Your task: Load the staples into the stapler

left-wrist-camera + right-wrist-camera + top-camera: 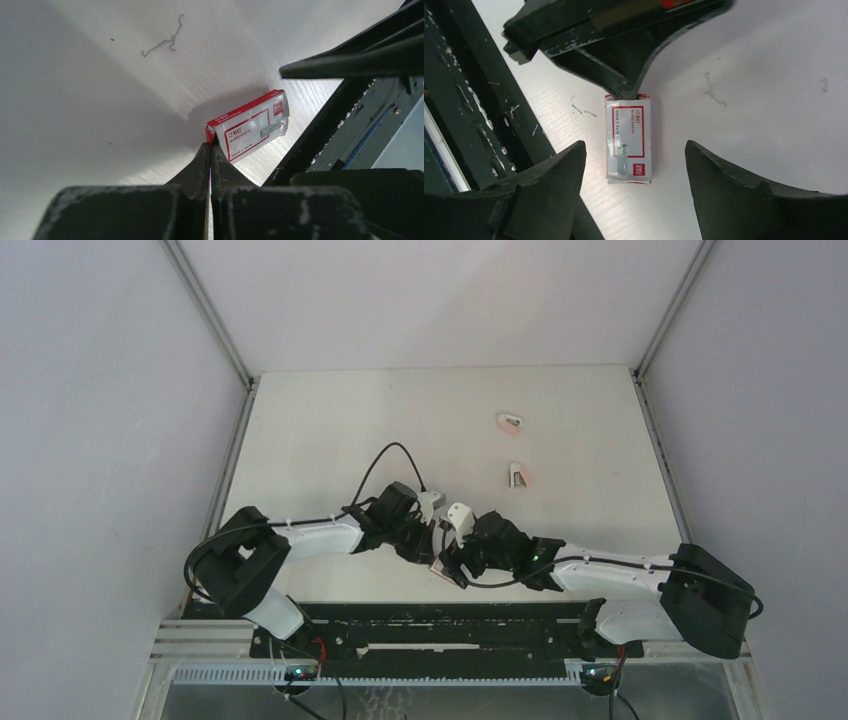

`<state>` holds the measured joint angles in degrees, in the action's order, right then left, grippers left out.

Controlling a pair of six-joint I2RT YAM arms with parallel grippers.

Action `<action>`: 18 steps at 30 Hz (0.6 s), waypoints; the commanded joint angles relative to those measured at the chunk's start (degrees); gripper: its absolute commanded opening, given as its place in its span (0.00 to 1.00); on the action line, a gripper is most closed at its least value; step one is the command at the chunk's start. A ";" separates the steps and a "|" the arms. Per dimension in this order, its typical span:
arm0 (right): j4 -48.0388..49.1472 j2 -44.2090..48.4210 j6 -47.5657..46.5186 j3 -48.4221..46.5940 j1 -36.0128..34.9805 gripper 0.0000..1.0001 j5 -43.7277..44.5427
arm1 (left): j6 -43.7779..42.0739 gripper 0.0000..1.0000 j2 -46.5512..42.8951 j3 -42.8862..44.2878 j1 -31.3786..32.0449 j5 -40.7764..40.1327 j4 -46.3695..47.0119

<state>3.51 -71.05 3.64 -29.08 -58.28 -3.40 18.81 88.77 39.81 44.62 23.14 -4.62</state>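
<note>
The staples pack [629, 140], a small flat red box with a white label, lies on the white table near its front edge. It also shows in the left wrist view [252, 127] and barely in the top view [440, 569]. My left gripper [211, 145] is shut, its tips pinching the pack's end corner; its fingers [624, 75] reach the pack's far end in the right wrist view. My right gripper [635, 145] is open, one finger on each side of the pack's near end, not touching it. Two staplers show in the top view.
Two small pink-and-white staplers [510, 422] [520, 476] lie at the back right of the table. Bent loose staples [165, 42] [714, 92] lie near the pack. The black base rail [484, 100] runs close beside the pack.
</note>
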 commanded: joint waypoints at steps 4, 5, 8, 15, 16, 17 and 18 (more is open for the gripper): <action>3.44 -5.83 -3.22 -3.11 -4.25 0.72 6.16 | -2.36 0.00 0.46 2.38 -0.59 2.26 -0.76; 3.30 -6.52 -3.41 -3.38 -4.53 0.72 6.61 | -2.29 0.00 0.42 2.35 -0.59 2.34 -0.74; 2.75 -8.64 -3.71 -4.25 -5.60 0.71 8.31 | -2.36 0.00 0.47 2.51 -0.67 2.71 -0.75; 1.43 -12.34 -3.43 -6.68 -6.06 0.66 7.52 | -2.54 0.00 0.04 2.46 -0.76 2.73 -0.74; 1.22 -12.69 -3.34 -6.89 -6.05 0.66 7.67 | -2.46 0.00 -0.11 2.40 -0.83 2.59 -0.74; 0.96 -13.03 -3.23 -7.08 -6.05 0.65 7.82 | -2.46 0.00 -0.19 2.32 -0.89 2.35 -0.74; 0.79 -13.31 -3.06 -7.26 -6.05 0.62 7.93 | -2.46 0.00 -0.26 2.35 -1.06 2.14 -0.74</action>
<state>3.99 -83.50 0.78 -33.67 -63.81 3.22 17.74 89.23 39.88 44.18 24.45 -5.54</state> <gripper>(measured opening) 0.656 0.004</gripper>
